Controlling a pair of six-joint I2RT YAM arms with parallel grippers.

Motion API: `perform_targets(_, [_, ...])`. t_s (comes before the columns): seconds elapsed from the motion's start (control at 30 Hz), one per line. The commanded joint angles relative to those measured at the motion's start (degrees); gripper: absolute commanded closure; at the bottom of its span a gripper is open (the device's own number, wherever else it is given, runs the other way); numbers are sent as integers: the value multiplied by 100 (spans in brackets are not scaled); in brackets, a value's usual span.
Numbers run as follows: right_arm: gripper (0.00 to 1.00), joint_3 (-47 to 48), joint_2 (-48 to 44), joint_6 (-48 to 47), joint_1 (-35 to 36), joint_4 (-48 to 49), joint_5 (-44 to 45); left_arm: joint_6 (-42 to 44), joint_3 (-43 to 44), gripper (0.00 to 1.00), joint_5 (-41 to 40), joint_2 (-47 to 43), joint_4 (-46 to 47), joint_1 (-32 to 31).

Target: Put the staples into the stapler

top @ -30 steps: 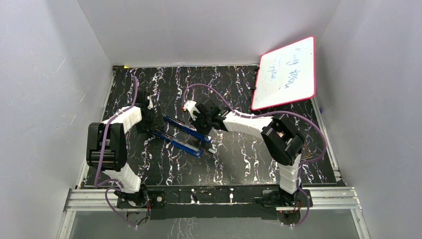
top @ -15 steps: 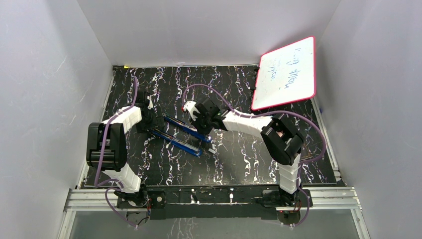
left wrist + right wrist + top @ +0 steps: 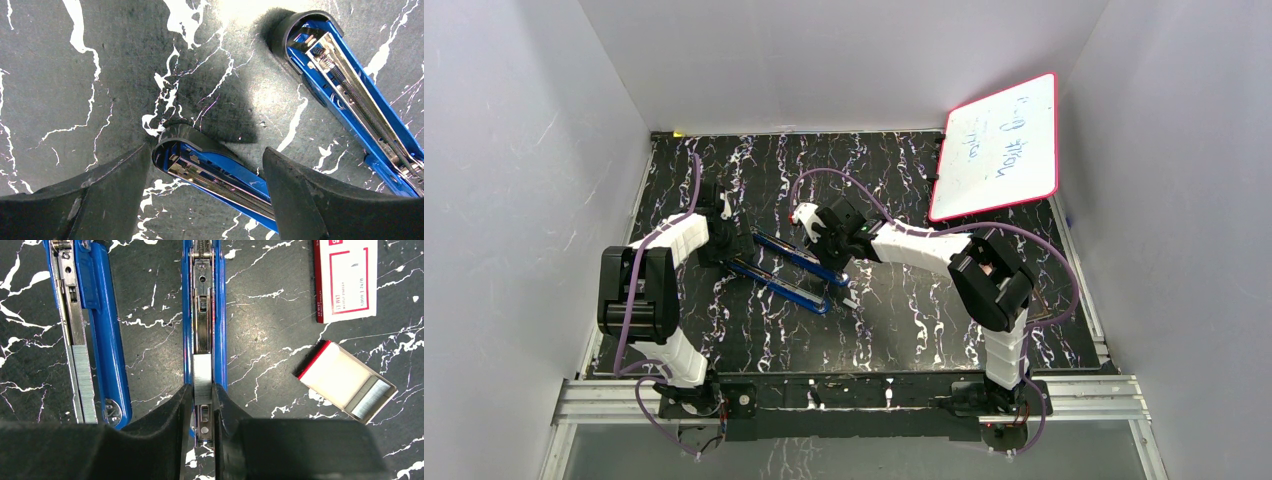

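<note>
A black, white-veined table (image 3: 904, 330) is seen inside pale walls, and a red-edged whiteboard (image 3: 999, 145) is leaned against the wall at its far right corner.

Both arms are reached over the table's middle. The left gripper (image 3: 206, 165) is held wide open. Its fingers (image 3: 110, 195) are set on either side of the black rear end of the near stapler (image 3: 215, 172). The left finger lies just beside that end, and nothing is gripped. The right gripper (image 3: 202, 395) is lowered over the far stapler (image 3: 202, 300). Its fingers (image 3: 170, 415) are drawn close together, with only a narrow gap left between the tips.

The two blue staplers are laid open side by side, their metal channels turned upward. In the overhead view, the far stapler (image 3: 789, 255) lies beyond the near stapler (image 3: 784, 288).

A red-and-white box (image 3: 347, 277) is placed to the right of the far stapler. An open tray (image 3: 340, 377) is set nearer the gripper and holds a block of joined staples (image 3: 372, 397) at one end.

A short staple strip (image 3: 202, 375) is seated in the far stapler's channel, and its lower end is flanked closely by the right fingertips. Whether it is pinched or merely bracketed cannot be told. A second strip (image 3: 82, 380) is seated in the near stapler's channel.
</note>
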Motion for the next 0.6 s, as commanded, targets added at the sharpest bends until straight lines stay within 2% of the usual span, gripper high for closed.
perform_targets(0.0, [70,25,183,-38,1,-429,9,46,172,20,56,-36,-133,-12])
perform_targets(0.4, [69,-51,64,-30,-4,-280,54,46,171,20,64,-36,-134,-11])
perform_targets(0.57, [80,-88,-5,-29,0,-205,111,46,172,20,64,-39,-130,-7])
